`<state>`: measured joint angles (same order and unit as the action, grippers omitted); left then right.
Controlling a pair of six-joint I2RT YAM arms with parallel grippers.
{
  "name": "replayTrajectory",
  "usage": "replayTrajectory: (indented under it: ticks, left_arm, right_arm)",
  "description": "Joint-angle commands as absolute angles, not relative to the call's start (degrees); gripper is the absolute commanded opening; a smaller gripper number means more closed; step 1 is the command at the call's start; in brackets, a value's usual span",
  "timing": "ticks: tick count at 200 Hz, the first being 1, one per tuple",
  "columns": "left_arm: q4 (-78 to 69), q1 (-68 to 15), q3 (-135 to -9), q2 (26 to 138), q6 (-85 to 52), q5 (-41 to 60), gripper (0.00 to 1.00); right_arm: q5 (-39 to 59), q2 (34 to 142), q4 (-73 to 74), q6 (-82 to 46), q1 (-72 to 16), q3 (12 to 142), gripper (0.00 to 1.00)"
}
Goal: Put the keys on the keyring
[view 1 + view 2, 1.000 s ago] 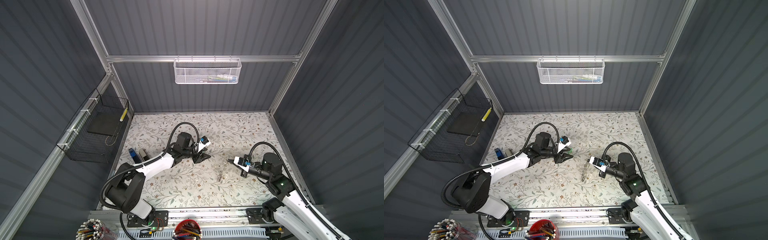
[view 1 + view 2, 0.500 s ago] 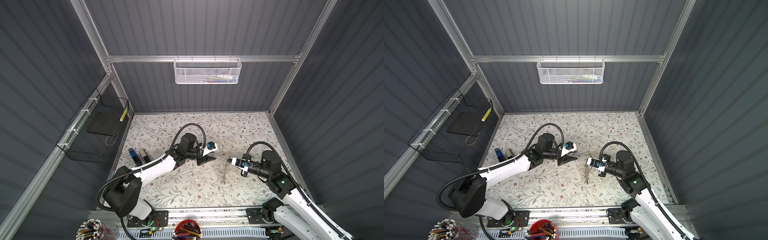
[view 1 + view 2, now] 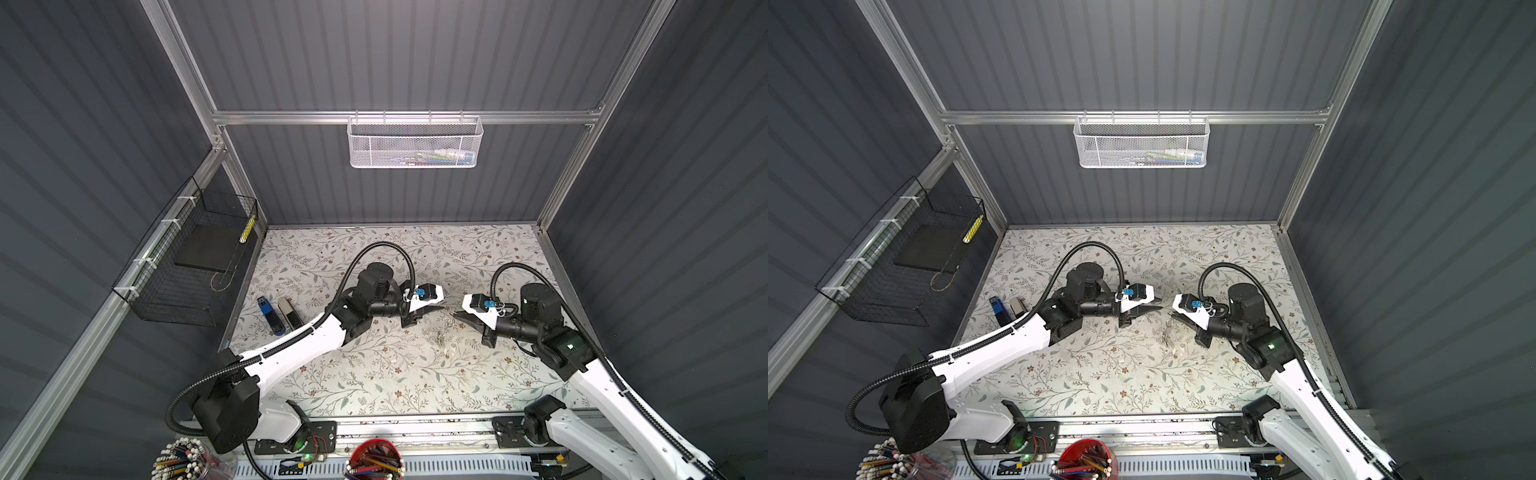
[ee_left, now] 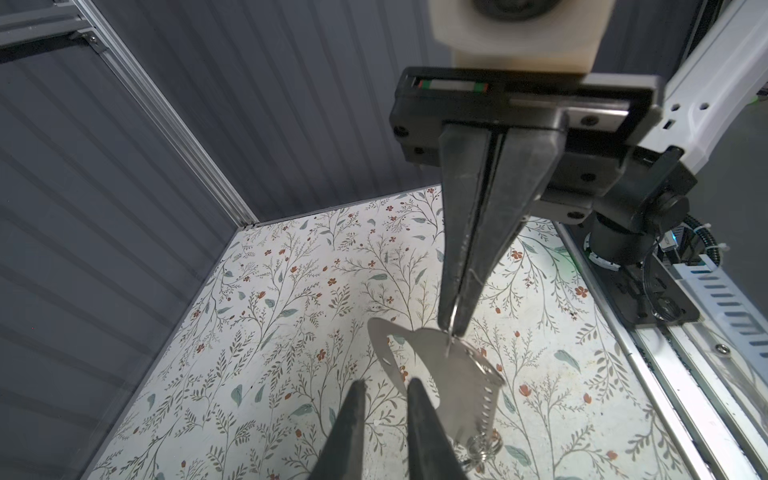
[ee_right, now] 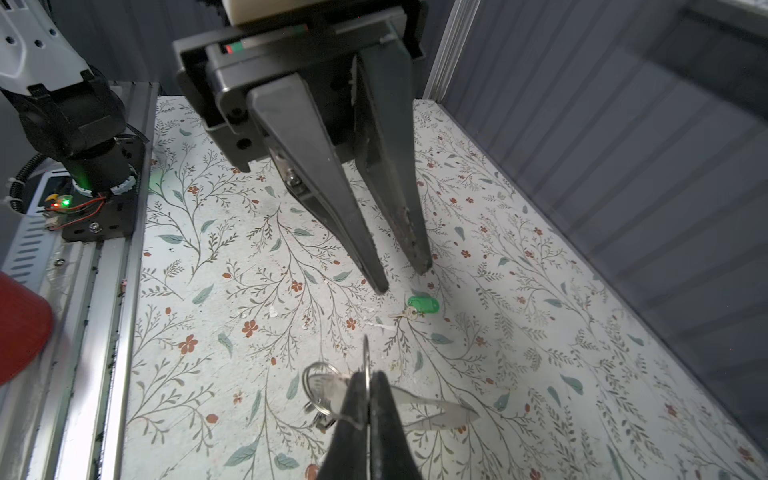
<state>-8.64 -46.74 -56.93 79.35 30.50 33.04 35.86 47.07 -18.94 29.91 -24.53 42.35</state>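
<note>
Keyring (image 4: 457,374) is hanging above the tabletop (image 5: 249,270) from the right end effector (image 4: 453,326). Its jaws are pressing together on a thin metal part at the keyring's upper edge. The right wrist view is showing that end effector (image 5: 368,380) gripping the flat grey piece edge-on. Metal rings (image 4: 482,449) are dangling from the keyring's lower edge.

The left end effector (image 4: 384,386) is facing the right one tip to tip. Its jaws are standing a little apart with nothing between them. Its fingertips (image 5: 372,270) are hovering just beside the keyring's near lobe, and I cannot tell whether they are touching it. In both top views the two are meeting over the middle of the tabletop.

Below the left end effector's tips, a green-tagged key (image 5: 420,306) is lying flat on the tabletop, apart from the keyring. The second key is too small to make out.

At the tabletop's left edge, a blue stapler (image 3: 268,316) and a grey stapler (image 3: 289,312) are lying side by side, well apart from the keyring.
</note>
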Motion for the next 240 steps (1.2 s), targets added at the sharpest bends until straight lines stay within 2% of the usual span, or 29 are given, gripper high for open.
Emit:
replayTrajectory:
  ticks: [1,77,104,136,191,210,240]
  left_arm:
    - [-7.4,-47.7,-58.8,78.2,32.6,33.7,0.20]
    - [-3.2,-49.4,-61.1,79.4,36.1,34.3,0.21]
    - [-0.2,-50.0,-62.7,80.6,37.8,33.8,0.11]
    - [1.7,-51.0,-63.5,81.4,39.5,32.7,0.09]
    - [1.8,-51.6,-63.8,82.0,38.4,28.8,0.19]
    - [-1.1,-51.8,-61.8,80.3,37.7,26.5,0.26]
    - [-5.1,-51.7,-59.6,78.4,35.0,23.4,0.27]
  right_arm:
    - [38.0,48.8,-22.0,26.7,-24.6,45.9,0.00]
    - [38.8,51.9,-25.0,24.9,-24.5,48.6,0.00]
    - [38.6,52.5,-25.2,23.4,-24.3,49.4,0.00]
    - [39.1,53.1,-24.1,20.5,-23.6,50.1,0.00]
    - [40.0,52.9,-23.0,19.8,-23.5,49.3,0.00]
    - [39.5,53.2,-23.5,19.8,-23.5,49.3,0.00]
    - [39.5,53.4,-23.1,19.3,-23.5,49.3,0.00]
